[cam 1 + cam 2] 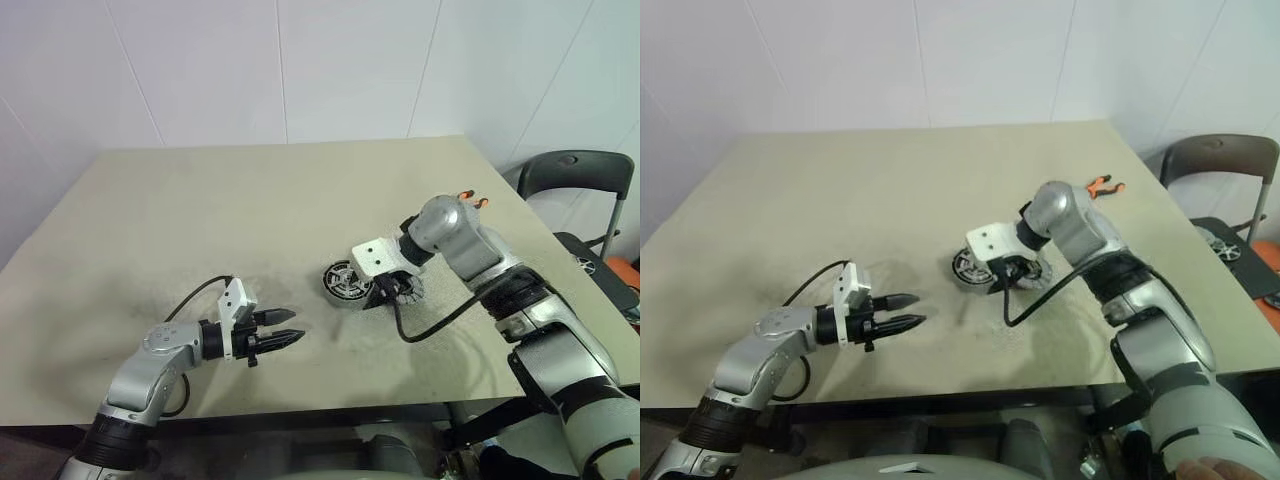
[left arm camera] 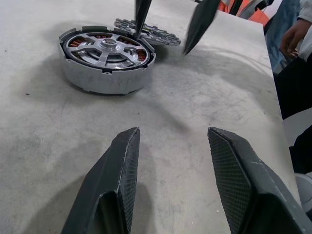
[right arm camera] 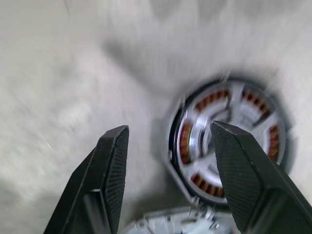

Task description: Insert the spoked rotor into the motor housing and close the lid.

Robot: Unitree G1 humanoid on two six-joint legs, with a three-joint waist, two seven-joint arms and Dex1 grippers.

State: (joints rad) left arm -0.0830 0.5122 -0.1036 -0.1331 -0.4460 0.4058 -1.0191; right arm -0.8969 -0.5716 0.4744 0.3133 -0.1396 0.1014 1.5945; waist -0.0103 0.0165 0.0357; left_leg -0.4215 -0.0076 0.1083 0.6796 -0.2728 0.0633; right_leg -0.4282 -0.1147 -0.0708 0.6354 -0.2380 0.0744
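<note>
With the spoked rotor (image 2: 107, 51) seated, our right gripper (image 3: 168, 165) hangs wide and empty above the motor housing (image 2: 105, 78); next we judge it must grasp the lid (image 2: 148, 33) just beside, left gripper (image 2: 170, 165) half-open, idle.

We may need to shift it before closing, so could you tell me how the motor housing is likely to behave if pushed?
The motor housing looks like metal, so probably stiff and heavy for its size. Lying flat on the table, it should slide, not roll or tip.

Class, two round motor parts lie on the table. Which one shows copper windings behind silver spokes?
The taller drum, the housing with the rotor seated inside. The flat grey lid behind it, touching its rim, shows no copper.
</note>
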